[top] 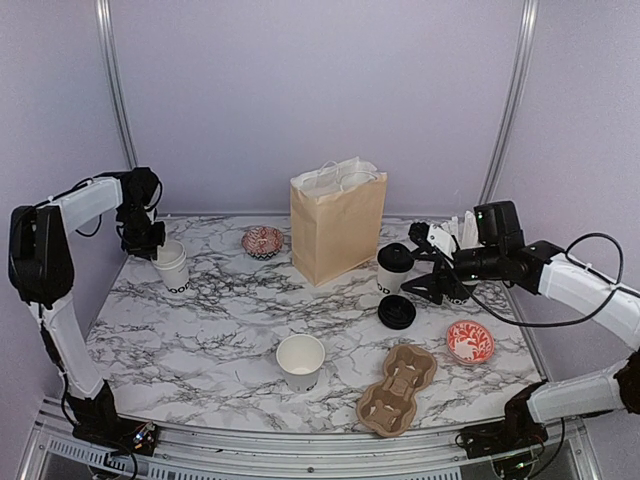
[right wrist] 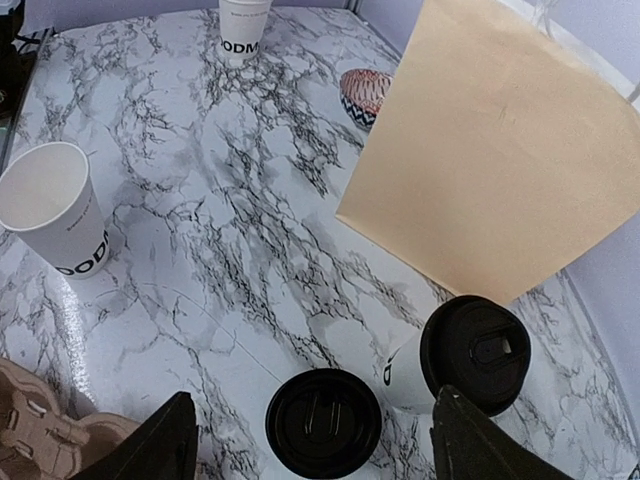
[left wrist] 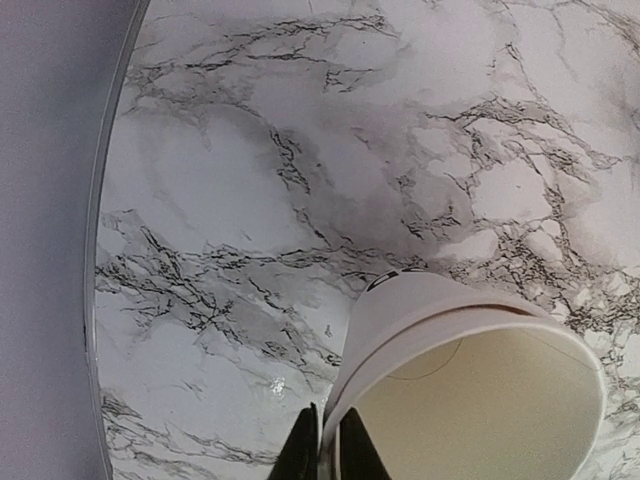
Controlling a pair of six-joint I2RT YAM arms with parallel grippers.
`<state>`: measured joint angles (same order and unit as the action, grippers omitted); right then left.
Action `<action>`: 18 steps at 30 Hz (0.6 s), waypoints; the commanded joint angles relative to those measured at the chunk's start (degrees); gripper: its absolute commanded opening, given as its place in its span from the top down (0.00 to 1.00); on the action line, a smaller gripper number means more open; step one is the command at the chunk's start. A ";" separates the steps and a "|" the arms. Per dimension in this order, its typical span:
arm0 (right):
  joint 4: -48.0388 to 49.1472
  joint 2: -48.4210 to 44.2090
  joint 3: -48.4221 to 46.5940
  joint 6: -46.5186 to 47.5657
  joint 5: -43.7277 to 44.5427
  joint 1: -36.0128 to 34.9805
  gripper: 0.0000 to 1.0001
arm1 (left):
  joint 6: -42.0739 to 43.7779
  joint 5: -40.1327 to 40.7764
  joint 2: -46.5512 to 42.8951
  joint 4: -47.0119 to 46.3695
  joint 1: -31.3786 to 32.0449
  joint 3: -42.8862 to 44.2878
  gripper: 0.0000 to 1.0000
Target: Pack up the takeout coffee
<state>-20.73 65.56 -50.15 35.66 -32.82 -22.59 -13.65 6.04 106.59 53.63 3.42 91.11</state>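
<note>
A white paper cup (left wrist: 420, 310), lidless and nested in another, stands at the table's far left (top: 173, 266). My left gripper (left wrist: 325, 425) is shut on its rim, one finger inside and one outside. A lidded takeout coffee (top: 394, 266) stands to the right of the paper bag (top: 337, 225), and a stack of black lids (top: 397, 312) lies just in front of it. My right gripper (top: 422, 268) hovers open above them. In its wrist view the lid stack (right wrist: 323, 423) lies between the wide fingers and the lidded cup (right wrist: 475, 352) is beside the right one. Another open cup (top: 300, 360) stands front centre.
A brown pulp cup carrier (top: 397, 392) lies at the front right. One red-patterned bowl (top: 262, 240) sits left of the bag and another (top: 469, 342) at the right edge. A dark cup of white sticks (top: 462, 232) stands behind my right arm.
</note>
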 commanded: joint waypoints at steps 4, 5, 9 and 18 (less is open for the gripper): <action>-8.31 8.88 -5.64 2.84 10.36 -1.89 0.31 | 0.01 1.25 -2.25 -0.37 0.18 0.47 0.67; -9.50 9.99 -6.00 3.25 11.46 -2.72 0.33 | -0.22 1.62 -3.65 -0.38 0.26 0.41 0.66; -13.52 14.86 -6.98 4.72 15.39 -6.52 0.36 | -2.50 3.54 -12.14 -0.45 1.84 0.39 0.57; -15.34 23.30 -10.67 3.02 21.21 -8.26 0.39 | 6.10 -4.61 -30.74 -7.00 22.52 -2.81 0.52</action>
<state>-34.50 86.72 -56.58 39.22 -15.59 -30.59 -12.27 6.81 81.34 49.71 19.62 91.07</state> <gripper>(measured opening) 0.612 0.478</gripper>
